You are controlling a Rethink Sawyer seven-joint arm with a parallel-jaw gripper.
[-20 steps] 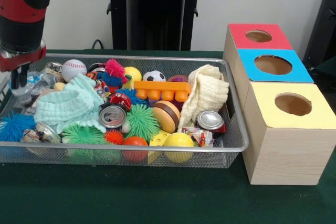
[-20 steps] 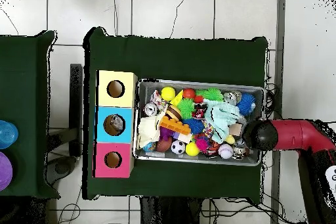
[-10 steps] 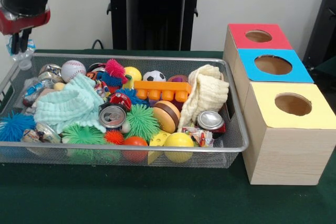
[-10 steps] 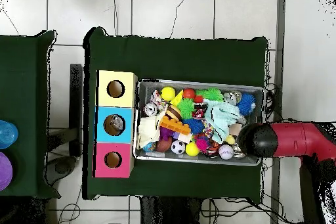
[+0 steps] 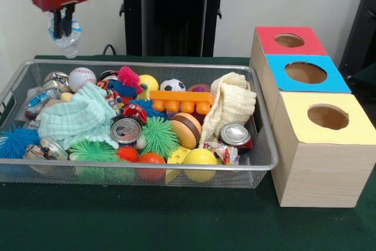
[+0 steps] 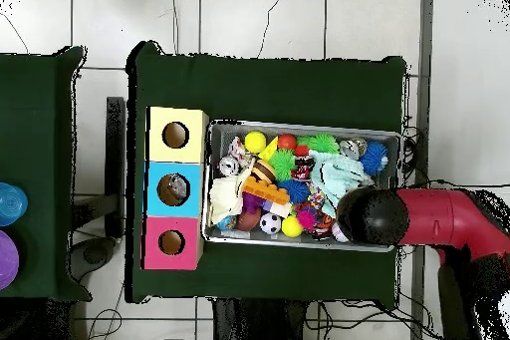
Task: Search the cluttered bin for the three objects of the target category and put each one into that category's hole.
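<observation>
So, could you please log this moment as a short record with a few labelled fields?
end effector: raised above the bin's back corner, shut on a crumpled clear plastic bottle
bin: wire mesh, full of balls, cans and cloths
cans in bin: one in the middle, one by the cream cloth
boxes: red, blue, yellow, each with a round hole
blue hole: something already inside

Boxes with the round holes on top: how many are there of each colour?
Red box: 1
Blue box: 1
Yellow box: 1
Total: 3 boxes
</observation>
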